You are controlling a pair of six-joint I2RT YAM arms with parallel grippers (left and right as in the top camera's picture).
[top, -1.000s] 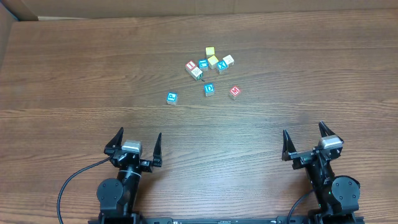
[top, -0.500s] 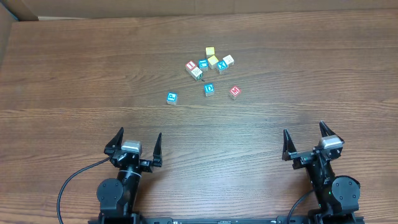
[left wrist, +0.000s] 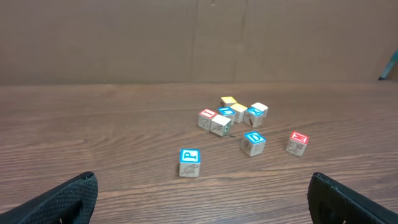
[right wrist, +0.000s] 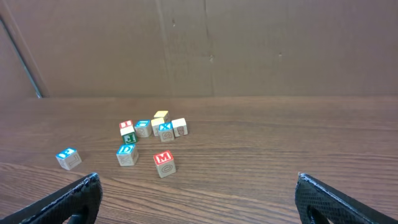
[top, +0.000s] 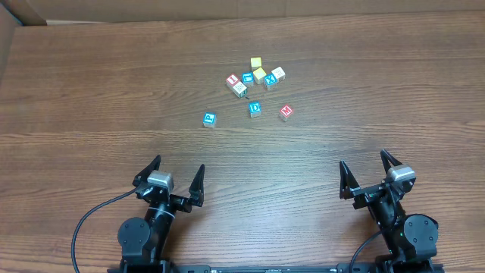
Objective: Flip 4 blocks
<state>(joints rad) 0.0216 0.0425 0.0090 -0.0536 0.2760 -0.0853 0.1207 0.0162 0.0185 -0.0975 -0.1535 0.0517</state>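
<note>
shifted slightly: left gripper (top: 178,167) at 7 o'clock, right gripper (top: 364,161) at 5 o'clock; both spread wide, holding nothing. blocks (top: 255,108) at 12 o'clock unmoved; flipping not begun.

Blue-faced block (top: 209,119): alone, left of frame centre. Blue "D" block (top: 255,108), red "M" block (top: 286,111): letters up, apart, upper centre. Cream-faced block (top: 240,89): above-left of "D".
</note>
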